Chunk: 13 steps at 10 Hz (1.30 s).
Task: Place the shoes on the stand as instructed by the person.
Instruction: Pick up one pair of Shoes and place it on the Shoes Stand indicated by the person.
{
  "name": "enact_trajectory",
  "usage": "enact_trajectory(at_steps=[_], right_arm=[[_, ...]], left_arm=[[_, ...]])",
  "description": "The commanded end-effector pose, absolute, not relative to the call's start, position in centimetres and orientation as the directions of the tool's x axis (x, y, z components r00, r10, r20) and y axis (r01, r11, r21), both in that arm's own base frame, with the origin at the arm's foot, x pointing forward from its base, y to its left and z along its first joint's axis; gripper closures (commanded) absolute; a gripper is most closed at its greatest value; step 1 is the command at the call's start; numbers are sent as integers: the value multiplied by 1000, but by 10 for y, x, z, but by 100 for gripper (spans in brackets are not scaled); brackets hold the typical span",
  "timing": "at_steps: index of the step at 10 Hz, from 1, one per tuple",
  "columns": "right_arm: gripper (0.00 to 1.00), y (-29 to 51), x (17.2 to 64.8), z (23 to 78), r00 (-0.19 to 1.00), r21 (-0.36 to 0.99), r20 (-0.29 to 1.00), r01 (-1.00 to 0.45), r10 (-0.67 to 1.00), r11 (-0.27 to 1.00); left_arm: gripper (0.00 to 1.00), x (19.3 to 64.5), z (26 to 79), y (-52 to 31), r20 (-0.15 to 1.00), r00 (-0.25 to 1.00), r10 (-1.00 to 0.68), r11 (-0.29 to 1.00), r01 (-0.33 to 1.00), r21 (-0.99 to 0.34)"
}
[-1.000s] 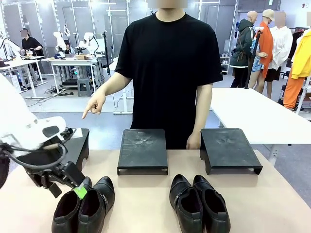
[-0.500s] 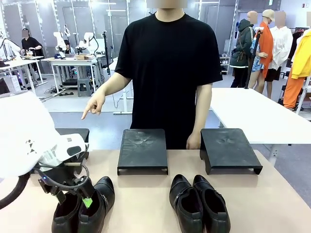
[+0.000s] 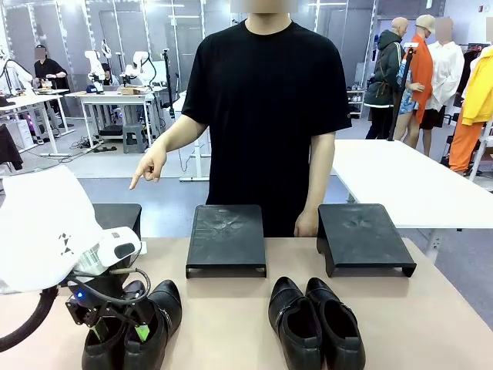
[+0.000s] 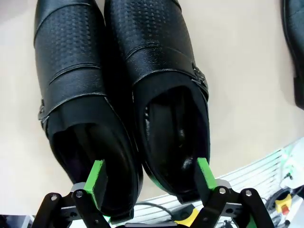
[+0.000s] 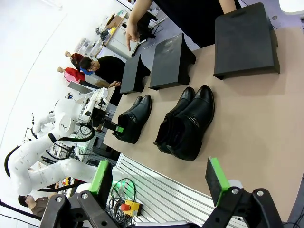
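The left pair of glossy black shoes (image 3: 146,327) stands at the table's near left. My left gripper (image 3: 119,331) is lowered over it. In the left wrist view the left gripper (image 4: 151,176) is open, one green pad (image 4: 96,176) inside each shoe's (image 4: 161,95) opening, the two inner walls between them. The right pair of shoes (image 3: 314,322) stands near the front middle. The person's hand (image 3: 149,168) points down toward the left stand (image 3: 119,218). My right gripper (image 5: 159,180) hangs open and empty, off the table's edge, far from the shoes (image 5: 187,123).
A middle stand (image 3: 226,239) and a right stand (image 3: 362,237) sit at the table's far side, both bare. The person's other hand (image 3: 306,225) rests between them. The left stand is partly hidden by my left arm (image 3: 46,231). A white table (image 3: 400,181) stands behind.
My left gripper has swung in from the left and dropped into the openings of the left pair. The person's pointing hand and the shoes have stayed put.
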State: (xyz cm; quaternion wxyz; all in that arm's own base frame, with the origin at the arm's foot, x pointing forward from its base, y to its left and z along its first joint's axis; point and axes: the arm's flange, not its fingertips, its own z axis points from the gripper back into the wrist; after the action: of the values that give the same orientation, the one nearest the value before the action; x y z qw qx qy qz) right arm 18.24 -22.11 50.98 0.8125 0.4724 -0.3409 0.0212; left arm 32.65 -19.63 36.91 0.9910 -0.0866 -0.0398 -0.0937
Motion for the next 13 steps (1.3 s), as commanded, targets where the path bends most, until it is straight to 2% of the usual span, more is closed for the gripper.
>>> enact_trajectory(at_steps=[1,2,4,5,6,7,11,13], right_arm=[[0,-221,183,511,754,744,591,-374,-285,554],[0,-221,183,511,754,744,591,-374,-285,554],[0,-221,183,511,754,744,591,-374,-285,554],[0,-221,183,511,754,744,591,-374,-285,554],[0,-221,183,511,754,744,591,-374,-285,554],[0,-221,183,511,754,744,591,-374,-285,554],[0,-221,183,511,754,744,591,-374,-285,554],[0,-221,183,511,754,744,591,-374,-285,554]], left_arm=[[59,328,348,-194,109,973,-205,965,220,-144],[100,327,345,-195,110,973,-202,967,216,-134],[100,330,341,-195,131,975,-177,975,192,-115],[86,329,337,-195,120,977,-177,976,190,-110],[96,327,334,-194,115,978,-174,977,186,-104],[100,328,334,-194,115,978,-175,978,187,-95],[100,325,361,-196,138,975,-171,980,183,-80],[100,314,412,-194,141,967,-212,973,223,-67]])
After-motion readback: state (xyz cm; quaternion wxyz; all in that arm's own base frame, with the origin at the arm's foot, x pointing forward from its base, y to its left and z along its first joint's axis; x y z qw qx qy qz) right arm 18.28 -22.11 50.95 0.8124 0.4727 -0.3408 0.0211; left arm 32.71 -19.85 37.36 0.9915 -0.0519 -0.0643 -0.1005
